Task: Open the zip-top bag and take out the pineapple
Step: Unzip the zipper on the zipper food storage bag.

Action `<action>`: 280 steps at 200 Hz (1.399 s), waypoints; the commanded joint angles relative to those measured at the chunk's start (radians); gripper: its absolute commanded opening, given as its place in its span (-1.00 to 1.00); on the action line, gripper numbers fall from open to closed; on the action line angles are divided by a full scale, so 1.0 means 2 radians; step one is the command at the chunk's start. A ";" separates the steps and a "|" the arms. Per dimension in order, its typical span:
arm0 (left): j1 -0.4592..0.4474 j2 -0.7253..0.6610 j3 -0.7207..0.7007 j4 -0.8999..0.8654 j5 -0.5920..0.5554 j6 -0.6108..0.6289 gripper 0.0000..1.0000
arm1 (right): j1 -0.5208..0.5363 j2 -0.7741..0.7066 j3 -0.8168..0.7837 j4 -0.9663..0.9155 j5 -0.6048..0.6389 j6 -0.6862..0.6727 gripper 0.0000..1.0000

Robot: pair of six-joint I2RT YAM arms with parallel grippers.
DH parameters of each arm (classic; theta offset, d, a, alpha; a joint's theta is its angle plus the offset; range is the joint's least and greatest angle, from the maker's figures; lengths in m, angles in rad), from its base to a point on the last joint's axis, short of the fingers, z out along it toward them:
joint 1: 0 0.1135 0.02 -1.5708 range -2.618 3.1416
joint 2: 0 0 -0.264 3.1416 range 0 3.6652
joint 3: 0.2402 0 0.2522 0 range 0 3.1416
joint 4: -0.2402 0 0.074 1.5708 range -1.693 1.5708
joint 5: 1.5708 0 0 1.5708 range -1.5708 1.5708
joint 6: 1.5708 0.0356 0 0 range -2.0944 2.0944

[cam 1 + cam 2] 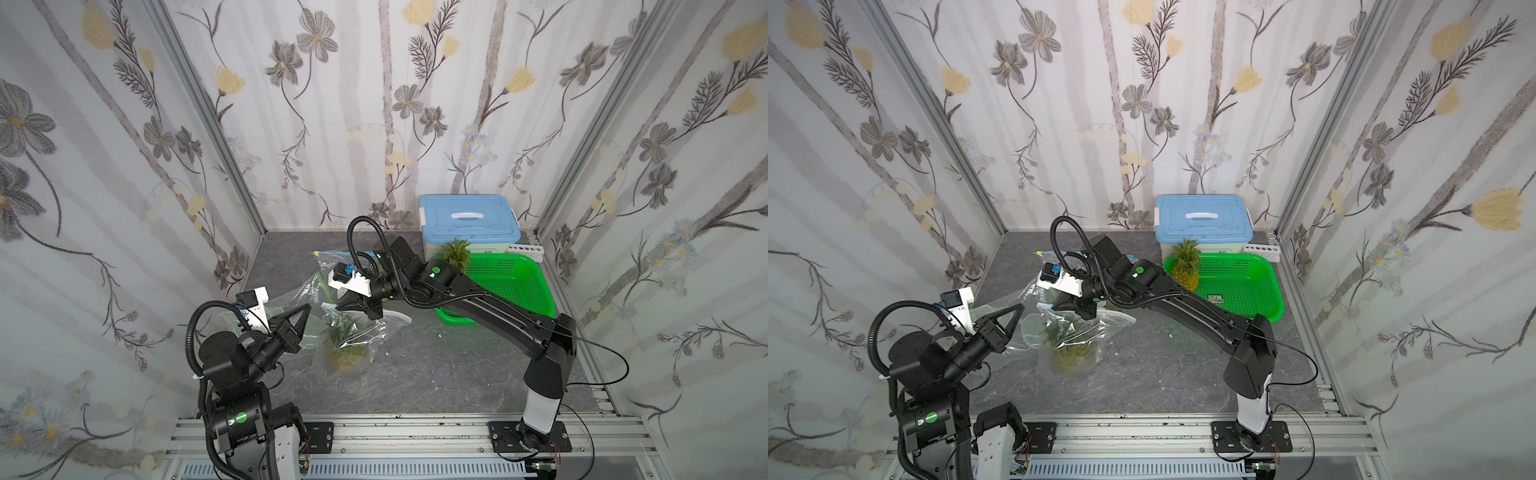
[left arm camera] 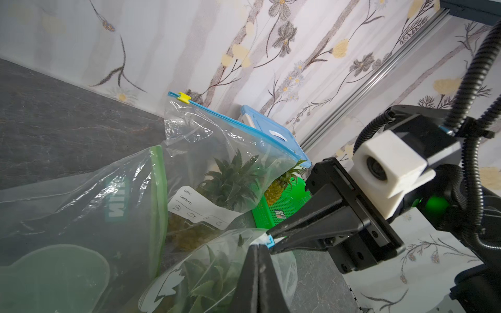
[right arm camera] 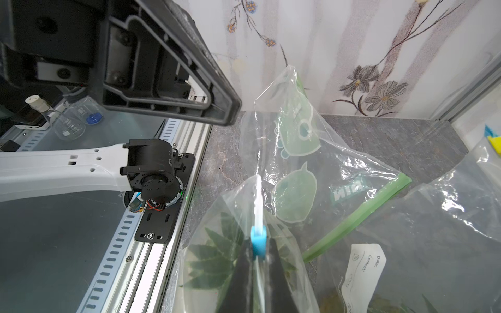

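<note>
1. The zip-top bag [image 1: 360, 337] lies on the worktop [image 1: 436, 374] between the two arms. The pineapple [image 1: 1073, 357] is sealed inside, its leafy crown toward the bag's mouth and its yellow body toward the robot's base rail.
2. The right fingers [image 3: 238, 281] are closed on the blue slider [image 3: 257, 242], pinching it from both sides.
3. The left fingers [image 2: 254, 276] are also closed, with their tips in the air a little short of the slider, on its left. No plastic is caught between them.
4. The relation that matters is that the slider sits near the strip's end on the left arm's side. From there the strip's long axis runs across the worktop and under the right arm. A pull along that line looks like the move that would part the mouth, and the right arm is already holding the slider.
5. The right arm covers most of the strip in both top views, so I cannot say whether the strip is parted there.
6. Possible confusions nearby:
   - a second pineapple [image 1: 1185, 266] standing in the green basket [image 1: 1266, 291]
   - a green-zip bag [image 3: 352, 216]
   - a yellow-slider bag [image 2: 230, 162] holding another fruit
</note>
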 commanded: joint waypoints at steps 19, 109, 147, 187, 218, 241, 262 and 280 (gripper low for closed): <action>0.001 0.012 -0.016 0.099 0.055 -0.059 -0.37 | 0.002 0.004 0.018 0.021 0.000 0.003 -1.00; -0.038 0.037 -0.039 0.153 0.040 -0.073 -0.31 | 0.016 0.020 0.054 0.012 -0.004 0.003 -1.00; -0.055 0.039 -0.037 0.139 0.015 -0.059 -0.68 | 0.019 0.021 0.061 0.011 -0.005 0.003 -1.00; -0.059 0.032 -0.032 0.131 0.004 -0.054 -1.00 | 0.019 0.022 0.062 0.012 -0.003 0.005 -1.00; -0.059 0.018 -0.026 0.115 -0.018 -0.046 -1.00 | 0.019 0.020 0.059 0.005 0.005 0.004 -1.00; -0.059 0.017 -0.022 0.111 -0.026 -0.043 -1.00 | 0.018 0.012 0.046 0.001 0.012 0.002 -1.00; -0.059 0.016 -0.020 0.109 -0.031 -0.041 -1.00 | 0.015 -0.002 0.024 0.000 0.021 0.001 -1.00; -0.059 0.016 -0.018 0.108 -0.036 -0.040 -1.00 | 0.010 -0.019 0.002 0.003 0.027 0.001 -1.00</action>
